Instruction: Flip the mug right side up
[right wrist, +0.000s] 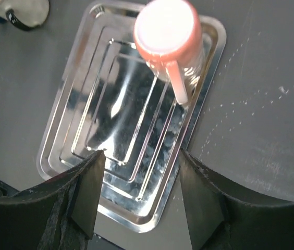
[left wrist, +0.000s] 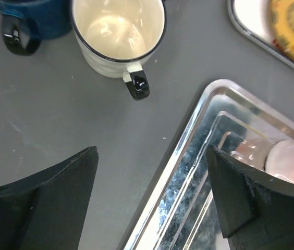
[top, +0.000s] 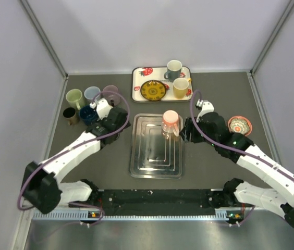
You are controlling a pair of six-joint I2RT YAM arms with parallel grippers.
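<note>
The pink mug [top: 170, 122] stands at the far right corner of the silver tray [top: 142, 156], its handle toward the right arm. In the right wrist view the mug [right wrist: 168, 34] shows a pale round top face, and I cannot tell whether that is its mouth or its base. My right gripper [right wrist: 142, 156] is open over the tray's [right wrist: 74, 135] right edge, short of the mug and holding nothing. It sits just right of the mug [top: 188, 130]. My left gripper [left wrist: 152, 156] is wide open and empty above the table just left of the tray. The mug [left wrist: 293, 161] shows at the right edge there.
Several cups stand at the left: a green one [top: 74, 98], a dark blue one [top: 87, 113] and a white mug with a black handle [left wrist: 118, 36]. A strawberry-print tray [top: 136, 78] at the back holds a grey mug, a yellow mug and a plate. A patterned bowl [top: 239, 125] lies at the right.
</note>
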